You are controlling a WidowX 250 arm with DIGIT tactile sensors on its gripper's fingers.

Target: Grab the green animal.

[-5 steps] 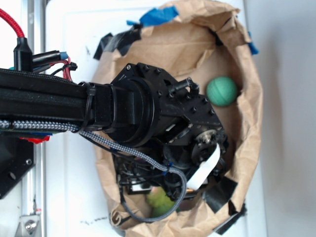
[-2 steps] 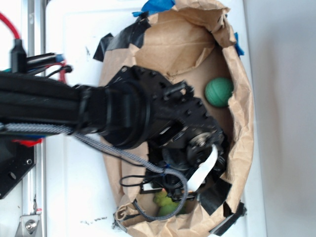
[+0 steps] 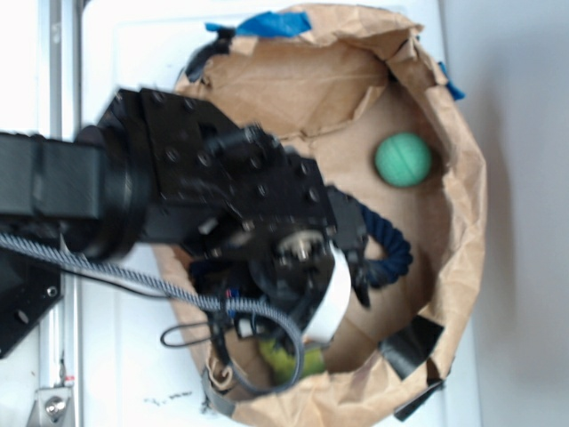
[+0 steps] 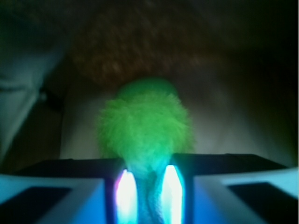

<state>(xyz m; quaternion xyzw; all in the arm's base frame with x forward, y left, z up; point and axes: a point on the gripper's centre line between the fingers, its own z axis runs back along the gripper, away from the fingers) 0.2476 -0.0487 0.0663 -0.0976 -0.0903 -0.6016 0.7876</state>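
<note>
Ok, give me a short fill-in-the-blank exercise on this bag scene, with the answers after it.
1. The gripper has its fingers on either side of the fuzzy ____ animal.
2. The textured teal ball lies inside the brown ____ bag.
3. In the exterior view the arm covers most of the animal; the ____ view shows it best.

Missing words: green; paper; wrist

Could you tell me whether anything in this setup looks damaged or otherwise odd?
The brown paper bin is crumpled and torn at its rim, patched with black tape and blue tape. Otherwise nothing stands out.
</note>
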